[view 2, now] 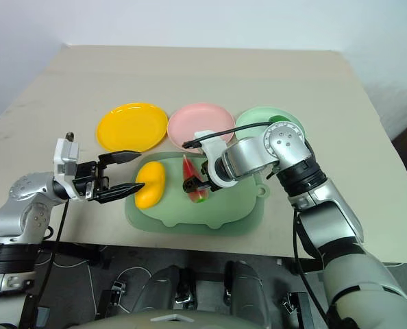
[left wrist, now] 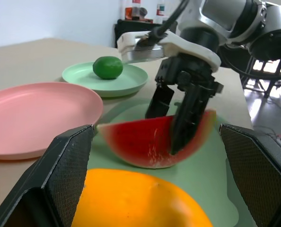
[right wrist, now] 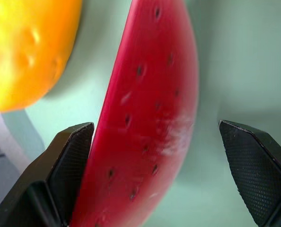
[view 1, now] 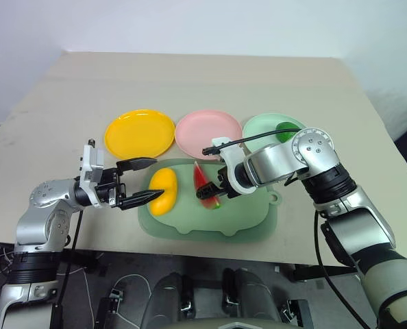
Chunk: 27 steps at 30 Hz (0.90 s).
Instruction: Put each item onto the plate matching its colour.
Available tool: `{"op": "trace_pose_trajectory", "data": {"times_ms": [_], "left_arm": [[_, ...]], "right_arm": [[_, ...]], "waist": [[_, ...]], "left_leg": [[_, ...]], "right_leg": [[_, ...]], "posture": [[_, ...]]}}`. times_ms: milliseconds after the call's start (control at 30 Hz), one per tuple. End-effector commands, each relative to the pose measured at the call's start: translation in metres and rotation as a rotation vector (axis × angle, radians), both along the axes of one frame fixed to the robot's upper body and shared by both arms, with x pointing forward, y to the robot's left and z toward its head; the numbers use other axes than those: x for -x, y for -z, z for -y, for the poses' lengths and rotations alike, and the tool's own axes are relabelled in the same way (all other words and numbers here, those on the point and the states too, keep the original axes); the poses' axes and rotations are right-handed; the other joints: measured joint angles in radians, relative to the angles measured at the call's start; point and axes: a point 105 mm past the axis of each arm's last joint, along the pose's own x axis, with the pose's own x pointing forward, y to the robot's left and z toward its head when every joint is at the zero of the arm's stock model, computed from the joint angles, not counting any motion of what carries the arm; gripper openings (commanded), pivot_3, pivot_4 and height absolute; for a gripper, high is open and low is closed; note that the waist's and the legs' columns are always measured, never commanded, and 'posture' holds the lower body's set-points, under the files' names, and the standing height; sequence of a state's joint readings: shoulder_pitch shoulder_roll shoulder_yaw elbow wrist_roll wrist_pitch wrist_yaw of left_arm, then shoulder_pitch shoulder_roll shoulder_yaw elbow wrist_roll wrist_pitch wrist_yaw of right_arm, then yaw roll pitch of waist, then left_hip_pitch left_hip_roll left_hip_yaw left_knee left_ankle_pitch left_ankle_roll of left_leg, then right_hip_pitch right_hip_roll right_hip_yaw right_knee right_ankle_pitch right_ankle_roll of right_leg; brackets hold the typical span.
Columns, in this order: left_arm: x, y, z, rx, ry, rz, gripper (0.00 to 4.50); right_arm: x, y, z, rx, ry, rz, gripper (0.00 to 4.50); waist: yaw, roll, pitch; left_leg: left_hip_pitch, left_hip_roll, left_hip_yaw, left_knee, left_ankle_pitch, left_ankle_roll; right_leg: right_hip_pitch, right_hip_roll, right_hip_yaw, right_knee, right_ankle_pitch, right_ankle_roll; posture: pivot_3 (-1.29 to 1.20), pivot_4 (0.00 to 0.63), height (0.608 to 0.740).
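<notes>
Nearest the camera lies the pale-green board (view 1: 190, 229), still carrying the yellow mango (view 1: 163, 191) and the watermelon wedge (view 1: 205, 185). One of three placings looks done: the dark-green fruit (view 1: 285, 130) sits on the mint plate (view 1: 262, 129) at two o'clock. Yellow plate (view 1: 140, 133) and pink plate (view 1: 207, 133) at twelve o'clock are bare. Right pincer (right wrist: 154, 142) straddles the wedge, jaws wide, not yet clamped. Left pincer (view 1: 143, 181) stands open beside the mango. No readable writing anywhere.
</notes>
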State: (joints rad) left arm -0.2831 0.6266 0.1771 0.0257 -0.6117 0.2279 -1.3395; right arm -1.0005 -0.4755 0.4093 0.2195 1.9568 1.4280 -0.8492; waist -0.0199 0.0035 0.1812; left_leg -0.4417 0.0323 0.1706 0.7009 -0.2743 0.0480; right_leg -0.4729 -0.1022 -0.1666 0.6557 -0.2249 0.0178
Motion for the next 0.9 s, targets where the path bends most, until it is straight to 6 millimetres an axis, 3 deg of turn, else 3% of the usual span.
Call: {"op": "trace_pose_trajectory", "data": {"times_ms": [33, 267, 500, 900], "left_arm": [[0.001, -0.010, 0.004, 0.009, 0.007, 0.041, 4.50], [-0.001, -0.009, 0.002, 0.008, -0.005, 0.035, 4.50], [-0.001, -0.008, -0.005, 0.006, -0.014, 0.032, 4.50], [0.001, -0.002, -0.012, 0.002, -0.016, 0.029, 4.50]], "right_arm": [[0.003, -0.012, -0.004, -0.006, -0.046, 0.038, 3.62], [0.003, -0.017, -0.007, 0.000, -0.062, 0.066, 1.45], [0.005, -0.018, -0.009, 0.006, -0.094, 0.084, 0.02], [0.007, -0.015, -0.010, 0.039, -0.161, 0.126, 0.02]], "waist": [[0.000, 0.000, 0.000], [-0.001, 0.000, 0.000], [0.000, -0.001, -0.001], [0.004, -0.001, -0.001]], "left_leg": [[0.000, 0.000, 0.000, 0.000, 0.000, 0.000], [0.000, 0.000, 0.000, 0.000, 0.000, 0.000], [0.003, 0.000, 0.000, 0.000, 0.000, 0.000], [0.006, 0.000, -0.001, -0.001, -0.001, 0.001]], "right_leg": [[0.000, 0.000, 0.000, 0.000, 0.000, 0.000], [0.000, 0.000, 0.000, 0.000, 0.000, 0.000], [0.003, 0.000, 0.000, 0.000, 0.000, 0.000], [0.007, 0.000, 0.000, -0.004, 0.000, 0.000]], "posture": [[0.00, 0.150, 0.696], [0.00, 0.150, 0.696], [0.00, 0.150, 0.696], [0.00, 0.150, 0.696]]}}
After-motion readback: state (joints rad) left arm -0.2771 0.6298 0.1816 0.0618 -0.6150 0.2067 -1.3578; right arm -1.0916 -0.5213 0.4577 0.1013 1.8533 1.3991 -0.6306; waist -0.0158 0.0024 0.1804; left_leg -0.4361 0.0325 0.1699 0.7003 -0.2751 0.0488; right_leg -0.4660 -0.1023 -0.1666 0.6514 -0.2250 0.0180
